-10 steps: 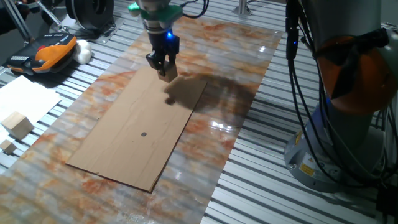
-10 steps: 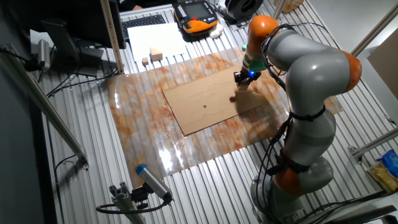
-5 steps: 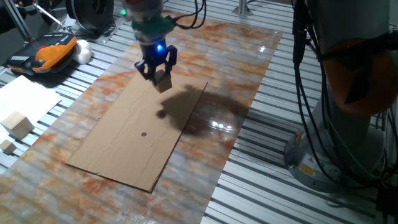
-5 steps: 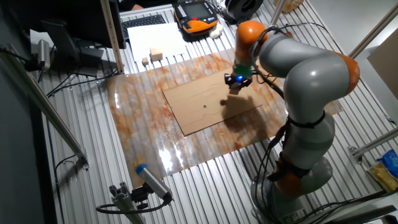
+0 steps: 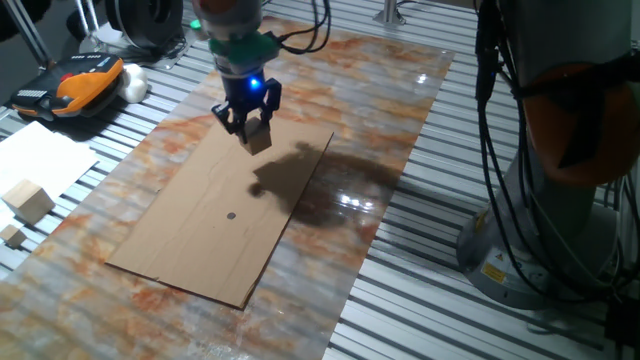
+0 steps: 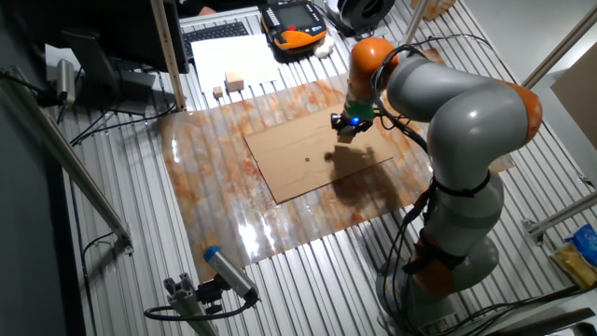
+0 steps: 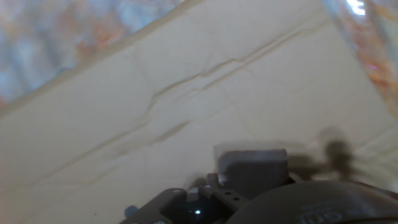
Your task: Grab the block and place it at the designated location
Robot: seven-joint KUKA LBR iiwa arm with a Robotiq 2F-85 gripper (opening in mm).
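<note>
My gripper [image 5: 253, 130] is shut on the block [image 5: 258, 138], a small light-tan wooden cube, and holds it above the far end of the brown cardboard sheet [image 5: 200, 240]. In the other fixed view the gripper [image 6: 346, 128] hangs over the sheet's right part. The designated location, a small dark dot [image 5: 231, 215], lies on the sheet nearer the camera and left of the gripper; it also shows in the other fixed view [image 6: 307, 159]. The hand view is blurred: it shows creased cardboard [image 7: 186, 93] and a grey shape [image 7: 252, 168] between the fingers.
A larger pale wooden cube [image 5: 28, 201] and a tiny wooden block [image 5: 12, 236] sit at the left edge. An orange and black pendant [image 5: 75, 82] and a white ball [image 5: 134, 84] lie at the back left. The robot base [image 5: 560, 200] stands at the right.
My gripper has moved left and towards the camera with the block in it, from the sheet's far corner to over the sheet. The dot and the other blocks have not moved.
</note>
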